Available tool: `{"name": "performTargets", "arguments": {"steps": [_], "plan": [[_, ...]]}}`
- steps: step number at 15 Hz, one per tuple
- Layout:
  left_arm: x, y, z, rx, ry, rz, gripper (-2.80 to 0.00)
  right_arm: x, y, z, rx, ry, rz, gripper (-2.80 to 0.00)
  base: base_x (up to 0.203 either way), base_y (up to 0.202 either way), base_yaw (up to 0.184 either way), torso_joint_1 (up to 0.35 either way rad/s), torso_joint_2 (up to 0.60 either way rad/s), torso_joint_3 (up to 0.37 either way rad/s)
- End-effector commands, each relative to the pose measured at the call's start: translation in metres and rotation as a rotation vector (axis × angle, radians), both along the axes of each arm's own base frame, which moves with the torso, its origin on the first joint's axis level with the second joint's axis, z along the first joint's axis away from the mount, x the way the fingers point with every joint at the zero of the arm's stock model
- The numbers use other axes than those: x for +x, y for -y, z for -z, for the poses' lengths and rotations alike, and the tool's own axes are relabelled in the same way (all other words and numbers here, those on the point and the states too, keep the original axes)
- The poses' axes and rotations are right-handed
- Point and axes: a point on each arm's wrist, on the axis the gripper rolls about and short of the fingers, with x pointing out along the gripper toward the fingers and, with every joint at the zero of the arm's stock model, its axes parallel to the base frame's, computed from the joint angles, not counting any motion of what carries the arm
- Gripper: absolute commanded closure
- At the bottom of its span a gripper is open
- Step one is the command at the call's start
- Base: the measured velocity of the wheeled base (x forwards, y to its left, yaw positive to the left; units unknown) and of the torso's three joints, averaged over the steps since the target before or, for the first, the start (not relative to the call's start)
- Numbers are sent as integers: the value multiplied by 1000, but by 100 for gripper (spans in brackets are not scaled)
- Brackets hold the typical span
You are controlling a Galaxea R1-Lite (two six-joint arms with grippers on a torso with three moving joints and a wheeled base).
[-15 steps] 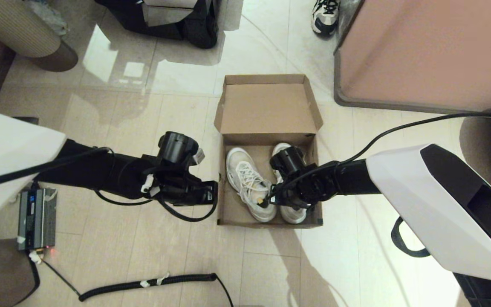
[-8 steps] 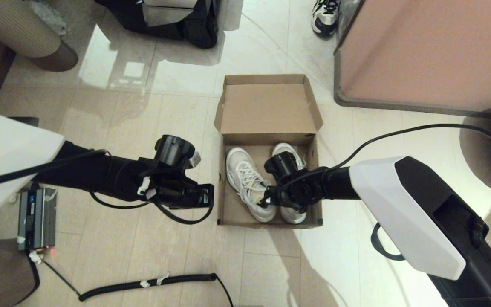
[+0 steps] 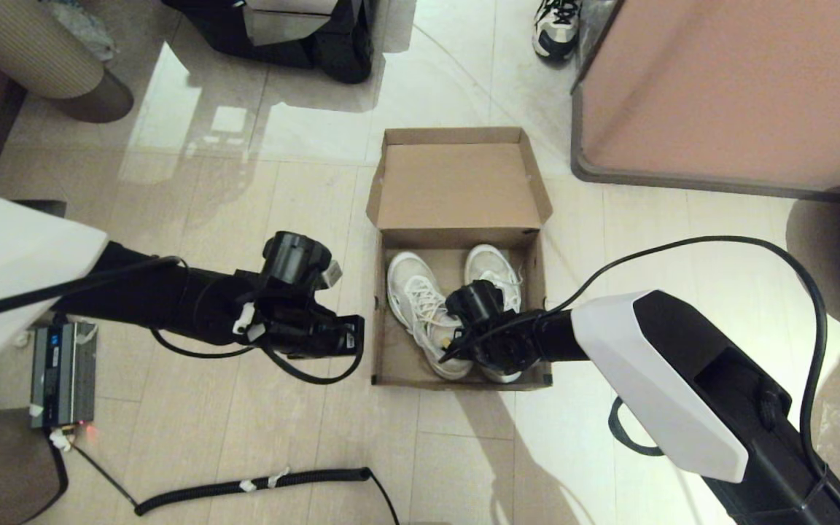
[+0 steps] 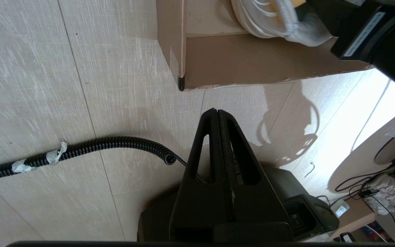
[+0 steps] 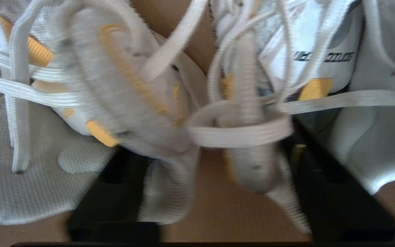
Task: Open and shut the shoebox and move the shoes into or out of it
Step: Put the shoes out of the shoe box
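Observation:
The brown cardboard shoebox (image 3: 379, 321) sits open on the floor, its lid (image 3: 456, 182) folded back behind it. Both white mesh shoes lie inside, toes toward the lid: one (image 3: 416, 299) on the left, one (image 3: 494, 266) on the right. My right gripper (image 3: 464, 354) reaches down into the box at the heel ends. In the right wrist view its dark fingers (image 5: 111, 178) stand apart, with the inner heel collars of both shoes (image 5: 170, 137) and loose laces between them; the view is blurred. My left gripper (image 4: 217, 111) hovers shut and empty over the floor, just outside the box's near left corner (image 4: 181, 80).
A coiled black cable (image 3: 245, 484) lies on the tiles in front. A grey device (image 3: 63, 373) is at the left. A pink-topped piece of furniture (image 3: 733, 87) stands at the back right, with a white-and-black sneaker (image 3: 557, 29) beside it. A dark robot base (image 3: 296, 33) is at the back.
My right arm has slid toward the box's near end and lower, uncovering the right shoe's toe. The left gripper has backed slightly away from the box wall.

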Motion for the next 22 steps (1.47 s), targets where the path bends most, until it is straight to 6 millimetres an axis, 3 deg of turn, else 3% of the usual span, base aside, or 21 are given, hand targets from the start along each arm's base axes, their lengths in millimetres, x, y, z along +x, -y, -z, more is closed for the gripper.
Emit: {"name": "performTargets", "arguments": {"steps": [1,6,9,14,22], "plan": [[0,0,0,-2,0,-2,0,0,0,8,-13,-14,2,0,0,0,0,0,0,0],[0,-1,-5,-16,33,-4,0,-4,-6,17,-39,-30,-13,0,0,0,0,0,0,0],[-2,-2,-3,-16,34,-4,0,-4,-6,10,-36,-16,-11,0,0,0,0,0,0,0],[-1,-1,-3,-18,43,-4,0,-13,-1,-44,1,28,-19,0,0,0,0,0,0,0],[-1,1,-5,-28,65,3,0,-55,6,-125,35,-9,-87,0,0,0,0,0,0,0]]}}
